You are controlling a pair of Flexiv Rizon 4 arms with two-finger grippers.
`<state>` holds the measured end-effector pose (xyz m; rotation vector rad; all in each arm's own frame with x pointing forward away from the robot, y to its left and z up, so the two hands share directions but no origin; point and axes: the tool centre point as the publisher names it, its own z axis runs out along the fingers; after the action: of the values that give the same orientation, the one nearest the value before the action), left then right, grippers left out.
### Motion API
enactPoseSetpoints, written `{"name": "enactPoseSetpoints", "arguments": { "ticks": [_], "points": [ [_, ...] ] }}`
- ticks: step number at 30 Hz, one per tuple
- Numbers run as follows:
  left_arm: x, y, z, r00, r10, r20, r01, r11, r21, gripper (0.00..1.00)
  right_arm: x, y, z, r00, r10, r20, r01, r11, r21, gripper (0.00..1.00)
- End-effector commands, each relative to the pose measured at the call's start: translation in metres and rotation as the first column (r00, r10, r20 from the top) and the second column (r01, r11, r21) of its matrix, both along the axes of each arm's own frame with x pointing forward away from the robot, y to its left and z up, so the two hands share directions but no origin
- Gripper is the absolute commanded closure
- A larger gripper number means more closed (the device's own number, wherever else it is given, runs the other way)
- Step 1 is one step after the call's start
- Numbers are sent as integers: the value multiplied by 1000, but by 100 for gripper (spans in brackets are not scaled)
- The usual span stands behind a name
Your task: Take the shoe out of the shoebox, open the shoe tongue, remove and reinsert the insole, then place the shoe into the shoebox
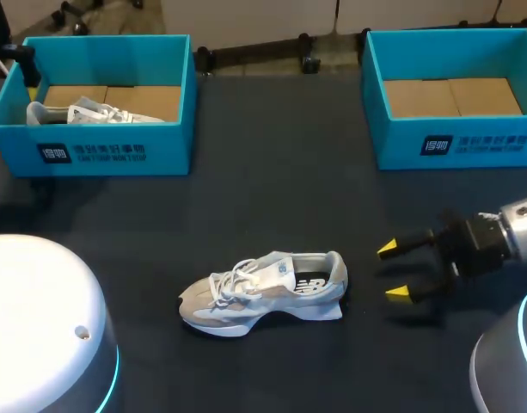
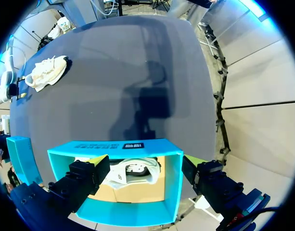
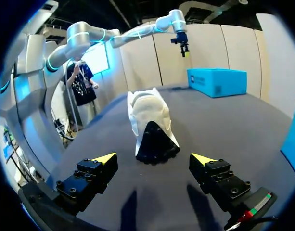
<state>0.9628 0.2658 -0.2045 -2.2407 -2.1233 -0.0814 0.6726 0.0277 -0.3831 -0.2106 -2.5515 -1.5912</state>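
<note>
Sneaker (image 1: 263, 292), grey and white, sits in the near middle of the dark bench (image 1: 272, 172), toe toward the robot's left and heel toward its right. Just beside that heel, apart from it, hangs the right gripper (image 1: 396, 271); its yellow-tipped fingers stand wide apart and grasp nothing. From the right wrist, the heel lies straight ahead of the gap between them.

Farther back, two teal boxes stand at the bench's far edge, well apart. The left shoebox (image 1: 91, 103) holds a second sneaker (image 1: 82, 112), pale, lying on the brown cardboard floor. The left gripper (image 2: 142, 171) hovers over this box, its fingers spread wide and holding nothing. The right shoebox (image 1: 452, 95) shows its brown cardboard floor.
</note>
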Motion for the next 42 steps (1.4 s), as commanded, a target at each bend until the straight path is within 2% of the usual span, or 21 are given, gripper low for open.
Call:
{"name": "enactPoseSetpoints", "arguments": {
  "ticks": [1,11,20,29,40,42],
  "points": [
    [-2,0,0,1000,-1,4,1,1000,1,0,-1,12,-11,1000,-8,-13,8,1000,9,0],
    [-2,0,0,1000,-1,4,1,1000,1,0,-1,12,-11,1000,-8,-13,8,1000,9,0],
    [-2,0,0,1000,-1,4,1,1000,1,0,6,41,-29,999,10,43,-11,1000,27,0],
    [-2,0,0,1000,-1,4,1,1000,1,0,8,59,-28,993,56,99,-58,998,18,0],
    [-2,0,0,1000,-1,4,1,1000,1,0,4,71,-28,993,67,101,-70,997,32,0],
    [-2,0,0,1000,-1,4,1,1000,1,0,2,74,-27,992,69,103,-73,997,33,5]
  ]
}}
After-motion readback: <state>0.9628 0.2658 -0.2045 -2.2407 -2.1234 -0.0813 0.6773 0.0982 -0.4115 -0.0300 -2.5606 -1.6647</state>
